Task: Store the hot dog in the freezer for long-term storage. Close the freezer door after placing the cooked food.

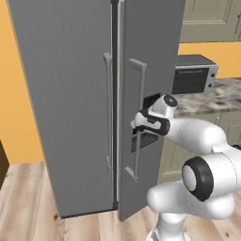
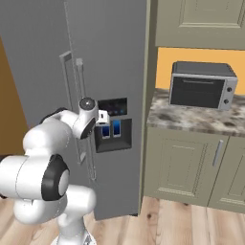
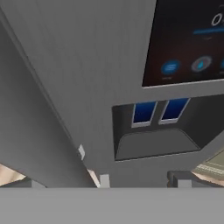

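i judged the freezer door (image 1: 75,108) heavy and rigid; take its handle (image 1: 108,110). gripper (image 2: 103,117) jaw state unclear.

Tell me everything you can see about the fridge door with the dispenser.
The dispenser door is a tall flat grey panel, metal-looking, with a long vertical bar handle near its left edge. A black touch panel sits above a dark recess holding two blue levers. In the left base view the door stands slightly ajar. The gripper is close to its handle.
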You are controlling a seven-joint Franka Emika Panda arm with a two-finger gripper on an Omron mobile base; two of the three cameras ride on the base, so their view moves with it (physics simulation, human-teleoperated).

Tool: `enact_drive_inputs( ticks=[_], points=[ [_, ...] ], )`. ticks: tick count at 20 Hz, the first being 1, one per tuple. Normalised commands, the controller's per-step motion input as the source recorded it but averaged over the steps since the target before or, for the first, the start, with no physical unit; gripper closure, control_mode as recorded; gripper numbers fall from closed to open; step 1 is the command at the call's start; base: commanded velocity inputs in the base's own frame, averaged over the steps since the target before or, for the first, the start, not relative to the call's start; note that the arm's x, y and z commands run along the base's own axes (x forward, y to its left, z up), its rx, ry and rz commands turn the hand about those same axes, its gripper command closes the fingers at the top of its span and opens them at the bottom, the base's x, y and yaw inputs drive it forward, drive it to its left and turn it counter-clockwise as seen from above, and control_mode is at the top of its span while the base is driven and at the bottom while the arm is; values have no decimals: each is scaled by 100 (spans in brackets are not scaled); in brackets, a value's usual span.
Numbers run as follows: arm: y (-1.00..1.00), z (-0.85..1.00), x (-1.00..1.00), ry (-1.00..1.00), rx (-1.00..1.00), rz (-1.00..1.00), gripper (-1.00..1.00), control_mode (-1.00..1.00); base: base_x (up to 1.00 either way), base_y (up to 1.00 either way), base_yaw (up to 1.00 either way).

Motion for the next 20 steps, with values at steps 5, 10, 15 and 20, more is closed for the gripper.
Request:
enact_drive_inputs(
  ticks=[5, 10, 15, 20],
  points=[
    [8, 0, 24, 0, 0, -7, -100, -100, 0, 0, 0],
    [4, 0, 29, -3, -1, -16, -100, -100, 0, 0, 0],
    [24, 0, 39, -2, -6, -29, -100, -100, 0, 0, 0],
    [2, 0, 49, -2, -1, -7, -100, -100, 0, 0, 0]
  ],
)
